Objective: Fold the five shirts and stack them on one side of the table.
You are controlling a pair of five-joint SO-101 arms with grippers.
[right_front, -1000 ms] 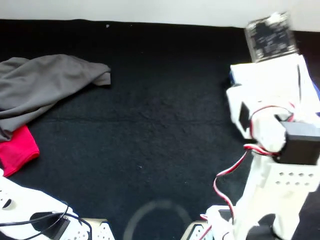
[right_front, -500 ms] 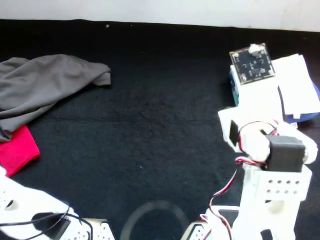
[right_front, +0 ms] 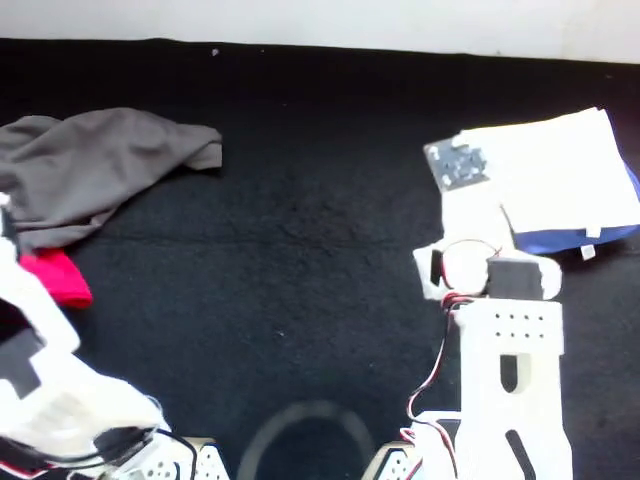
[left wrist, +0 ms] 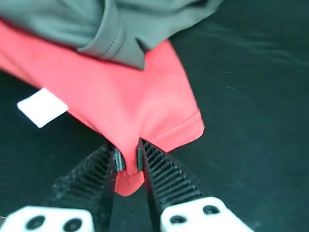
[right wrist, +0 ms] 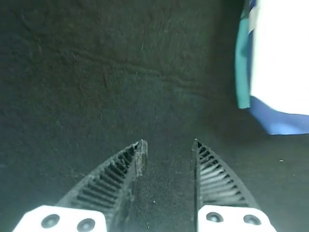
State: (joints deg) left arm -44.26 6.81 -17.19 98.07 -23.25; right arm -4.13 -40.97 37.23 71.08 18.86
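From where I stand I count two loose shirts on the left side of the black counter (right_front: 320, 250). A rumpled grey shirt (right_front: 100, 170) lies with its edge over a red shirt (right_front: 60, 278). The left end effector (left wrist: 128, 162) is pressed together on a fold at the red shirt's hem, close to where the grey one overlaps it, and a white tag (left wrist: 42, 107) shows on the red cloth nearby. Over on the right side sits one folded stack. It has a white shirt (right_front: 560, 170) on top, a blue shirt (right_front: 580, 238) peeking out beneath, and a teal fabric edge (right wrist: 241, 67) along its side. The right end effector (right wrist: 166, 154) is spread, holding nothing, over bare counter near that stack.
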